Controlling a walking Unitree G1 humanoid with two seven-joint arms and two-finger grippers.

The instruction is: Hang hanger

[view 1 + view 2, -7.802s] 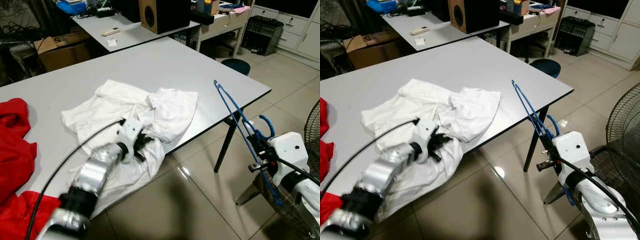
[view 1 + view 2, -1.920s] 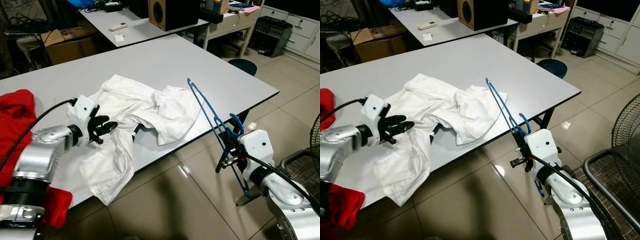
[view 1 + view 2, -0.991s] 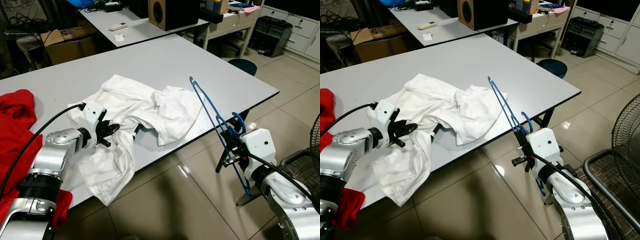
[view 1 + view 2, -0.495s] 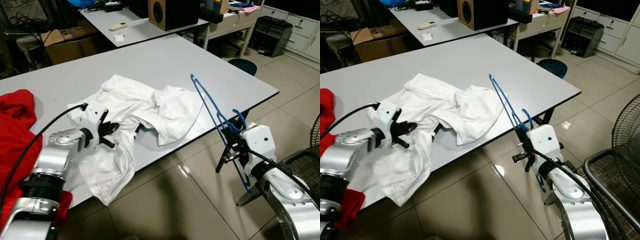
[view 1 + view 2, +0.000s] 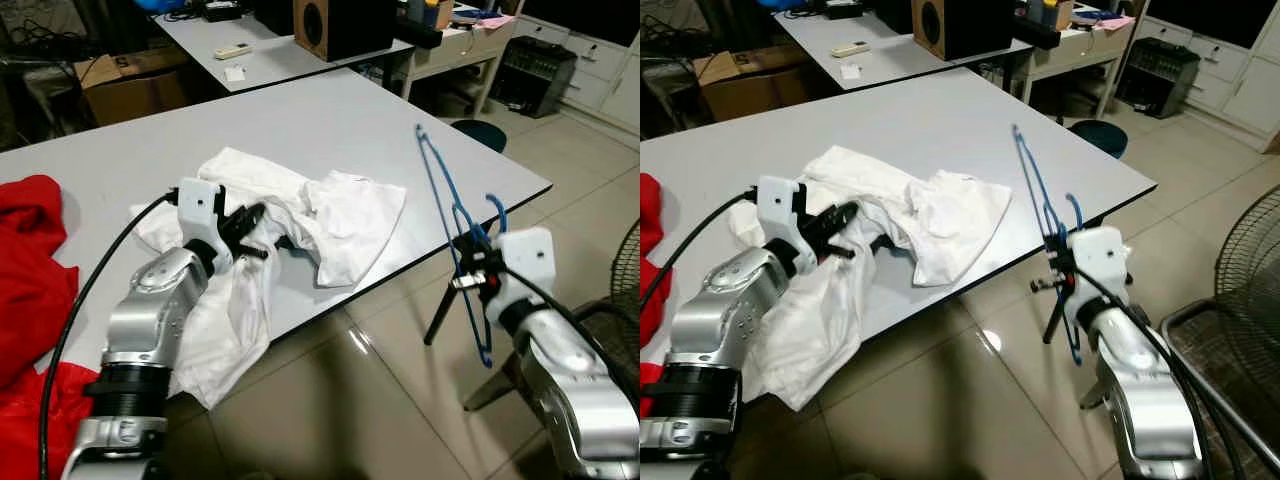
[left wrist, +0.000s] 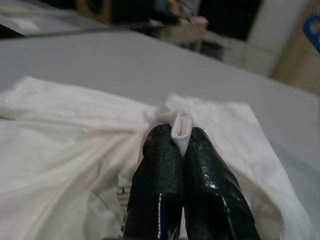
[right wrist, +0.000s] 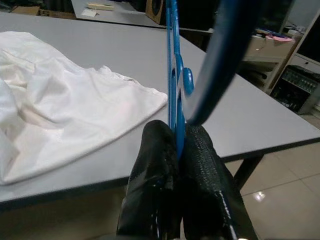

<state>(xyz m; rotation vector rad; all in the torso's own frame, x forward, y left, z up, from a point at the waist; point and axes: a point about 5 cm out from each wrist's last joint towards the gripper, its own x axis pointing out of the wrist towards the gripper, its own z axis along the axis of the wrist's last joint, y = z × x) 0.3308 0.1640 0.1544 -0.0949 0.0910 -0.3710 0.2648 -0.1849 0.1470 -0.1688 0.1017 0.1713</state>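
Observation:
A crumpled white shirt (image 5: 330, 215) lies on the grey table (image 5: 300, 130), with part of it hanging over the near edge. My left gripper (image 5: 252, 222) is shut on a fold of the white shirt (image 6: 181, 131) and holds it slightly lifted. Off the table's right front corner, my right gripper (image 5: 462, 272) is shut on a blue wire hanger (image 5: 445, 205). The hanger (image 7: 173, 65) stands nearly upright, its long end pointing up and back, its hook beside my wrist.
A red garment (image 5: 35, 265) lies on the table's left end. A second table with a speaker (image 5: 335, 25) stands behind. A dark stool (image 5: 480, 130) sits past the far right corner. A fan's wire guard (image 5: 1240, 260) stands on the tiled floor at right.
My left gripper has moved up, pulling the shirt fold with it. My right arm has swung the hanger in toward the table. The camera shifted slightly.

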